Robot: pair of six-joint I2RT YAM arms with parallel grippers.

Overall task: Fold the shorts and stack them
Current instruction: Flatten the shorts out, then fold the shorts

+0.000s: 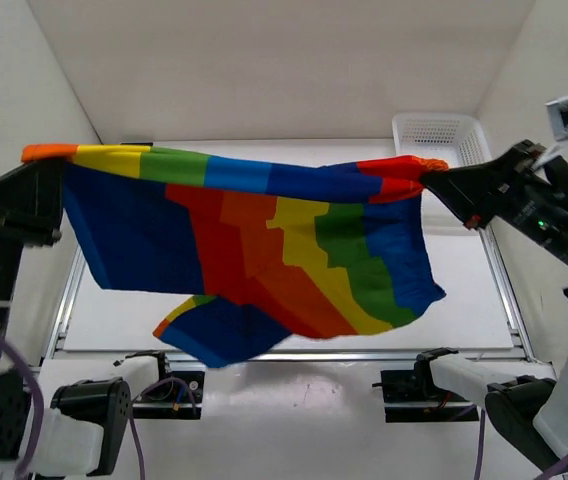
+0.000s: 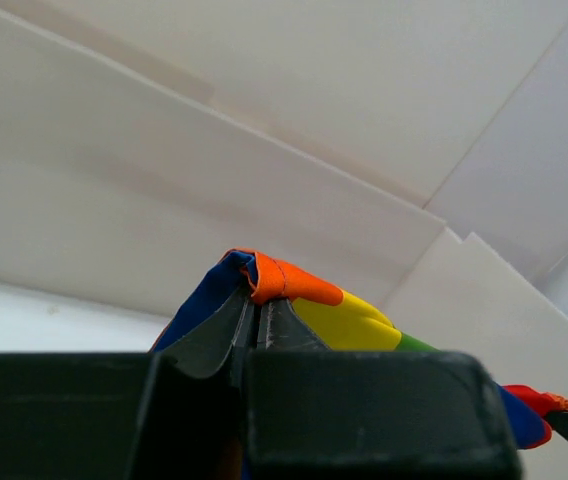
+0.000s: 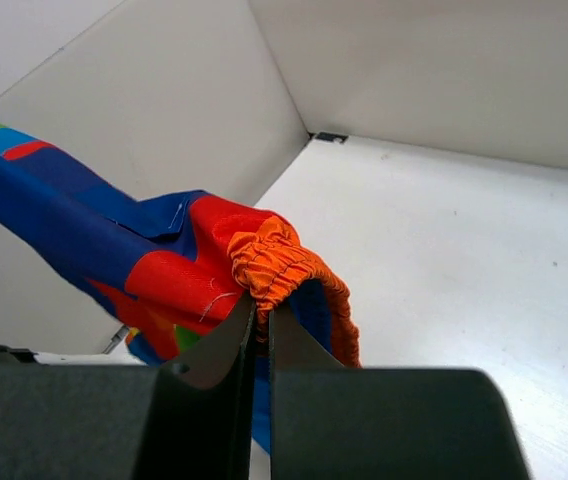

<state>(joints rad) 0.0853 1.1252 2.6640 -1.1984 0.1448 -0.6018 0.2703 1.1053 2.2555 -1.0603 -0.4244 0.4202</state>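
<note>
The shorts (image 1: 264, 250) hang in the air, stretched wide between the two arms above the middle of the tabletop (image 1: 464, 275). Their lower part sags toward the near edge. The left fingers (image 2: 214, 340) are clamped shut on an orange corner of the cloth. The right fingers (image 3: 214, 350) are pinched tight on the gathered orange elastic at the other end.

This looks like the spreading step, with the garment held taut before any fold is made. The lowest flap appears turned over on itself, so the cloth is not yet flat. The next move probably calls for both arms to lower together with even tension, laying the shorts smooth on the tabletop, away from the white basket (image 1: 442, 130) at the far right corner.
</note>
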